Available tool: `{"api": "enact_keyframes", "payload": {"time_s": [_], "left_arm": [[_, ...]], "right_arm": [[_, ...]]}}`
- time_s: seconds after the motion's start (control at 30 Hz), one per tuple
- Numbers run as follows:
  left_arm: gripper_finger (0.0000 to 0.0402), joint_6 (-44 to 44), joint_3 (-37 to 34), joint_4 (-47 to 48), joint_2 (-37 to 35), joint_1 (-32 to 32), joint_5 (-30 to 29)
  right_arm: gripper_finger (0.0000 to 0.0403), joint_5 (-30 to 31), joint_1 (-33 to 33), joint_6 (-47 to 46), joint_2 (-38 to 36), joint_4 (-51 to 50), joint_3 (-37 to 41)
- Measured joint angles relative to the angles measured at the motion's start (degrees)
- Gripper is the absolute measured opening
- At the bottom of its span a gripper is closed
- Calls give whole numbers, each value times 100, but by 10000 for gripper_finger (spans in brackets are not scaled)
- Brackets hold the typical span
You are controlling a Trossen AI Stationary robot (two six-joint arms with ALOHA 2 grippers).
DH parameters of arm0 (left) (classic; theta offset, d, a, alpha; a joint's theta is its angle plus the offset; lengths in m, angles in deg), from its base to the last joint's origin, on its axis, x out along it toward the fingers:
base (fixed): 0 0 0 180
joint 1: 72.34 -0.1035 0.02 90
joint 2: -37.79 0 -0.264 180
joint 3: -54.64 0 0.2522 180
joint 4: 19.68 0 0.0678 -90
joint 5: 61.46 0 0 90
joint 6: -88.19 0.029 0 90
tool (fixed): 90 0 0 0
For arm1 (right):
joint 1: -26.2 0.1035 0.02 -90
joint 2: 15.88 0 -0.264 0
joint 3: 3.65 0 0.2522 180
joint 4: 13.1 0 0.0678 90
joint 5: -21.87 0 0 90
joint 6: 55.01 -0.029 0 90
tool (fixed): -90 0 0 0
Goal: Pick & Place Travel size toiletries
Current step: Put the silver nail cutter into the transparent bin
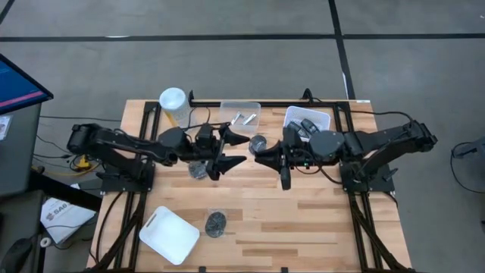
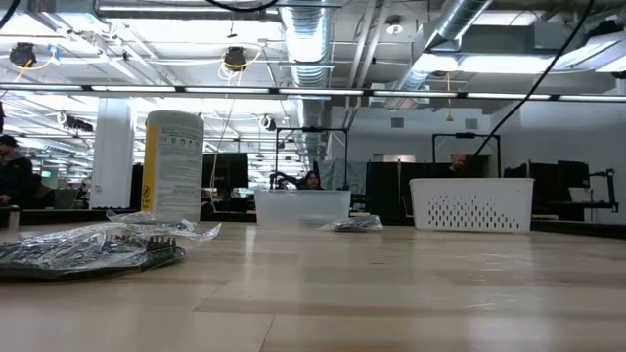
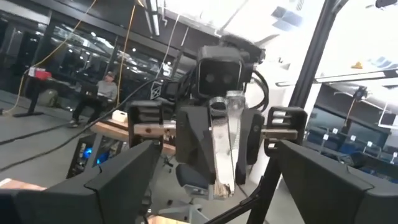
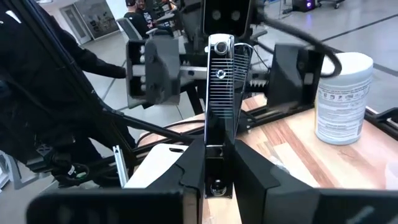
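Gripped in right tool (image 1: 267,158): slim silver nail clipper, light, stiff, best pinched mid-body; left tool (image 1: 236,150) spread wide, empty.

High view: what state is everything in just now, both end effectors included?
Left end effector: open, holding nothing.
Right end effector: shut on silver nail clipper.
Canister: upright, lid on.
Clear bin: open-topped, silvery tubes inside.
White basket: open-topped, dark items inside.
Wrapped lump: lying loose on table.
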Motion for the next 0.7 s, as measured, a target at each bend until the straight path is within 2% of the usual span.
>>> {"api": "enact_keyframes", "payload": {"time_s": [0.17,0.5,0.7], "left_arm": [[336,-195,27,-360,287,2,19],[332,-233,319,-395,596,2,109],[307,-234,319,-350,570,-27,88]], "right_arm": [[47,-117,-69,0,0,-17,-1],[47,-299,-126,-7,230,-25,-1],[47,-303,-113,-51,279,96,-5]]}}
